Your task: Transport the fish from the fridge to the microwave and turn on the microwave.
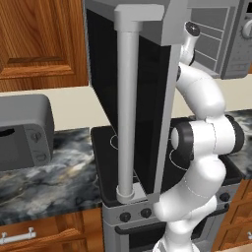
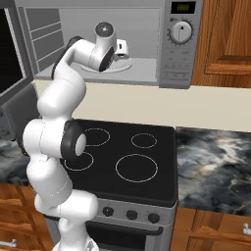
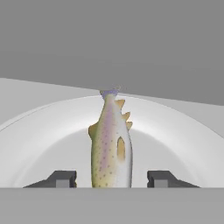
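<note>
Inside the open microwave (image 2: pixel 162 44), the claw (image 3: pixel 111 179) hangs over the white turntable plate (image 3: pixel 39 140), its two dark fingertips (image 3: pixel 61 178) standing apart with clear gaps on either side of the fish (image 3: pixel 110 144), so nothing is clamped. The fish lies lengthwise on the plate between the fingers, tail pointing toward the back wall of the cavity. It looks small, thin and light, with a smooth speckled skin that would probably be slippery; its narrow body would seem best pinched across the thicker middle rather than at the tapering tail or the fins. In the right base view the arm reaches up into the cavity above the black stove (image 2: pixel 130 162), and the control knob (image 2: pixel 181 32) sits on the panel to the right. The door (image 1: pixel 130 103) hangs wide open, so closing it appears to be what remains before starting the oven.
</note>
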